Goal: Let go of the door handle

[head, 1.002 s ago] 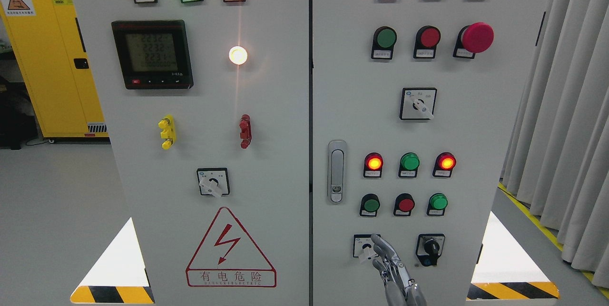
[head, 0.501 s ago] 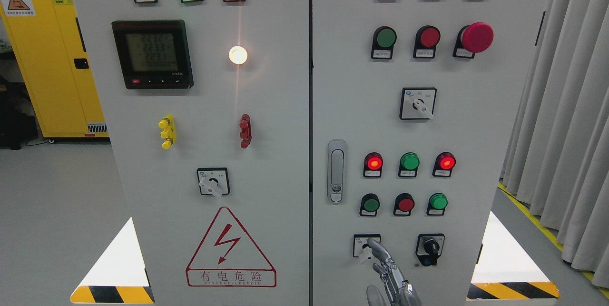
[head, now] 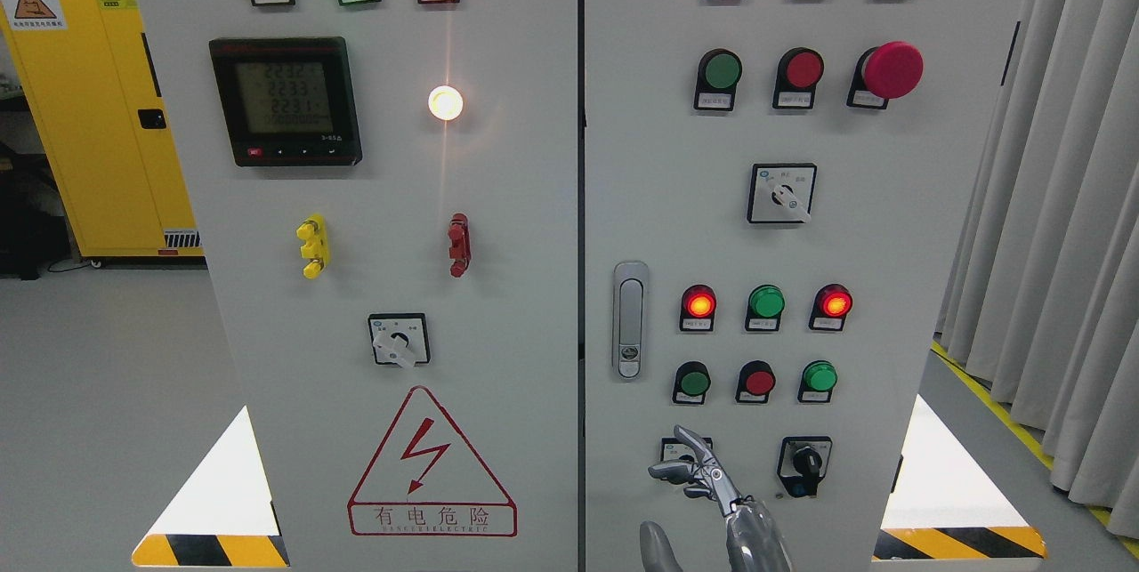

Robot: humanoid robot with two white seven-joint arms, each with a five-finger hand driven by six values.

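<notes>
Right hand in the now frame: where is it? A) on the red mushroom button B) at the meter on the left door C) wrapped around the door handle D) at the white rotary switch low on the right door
D: the right hand shows in front of the white rotary switch, well below the door handle, which nothing touches.

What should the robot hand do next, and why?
Probably pull the right hand straight down and away from the cabinet. Its fingers are spread and hold nothing; the door handle sits free above it, so only backing off from the white switch remains.
</notes>
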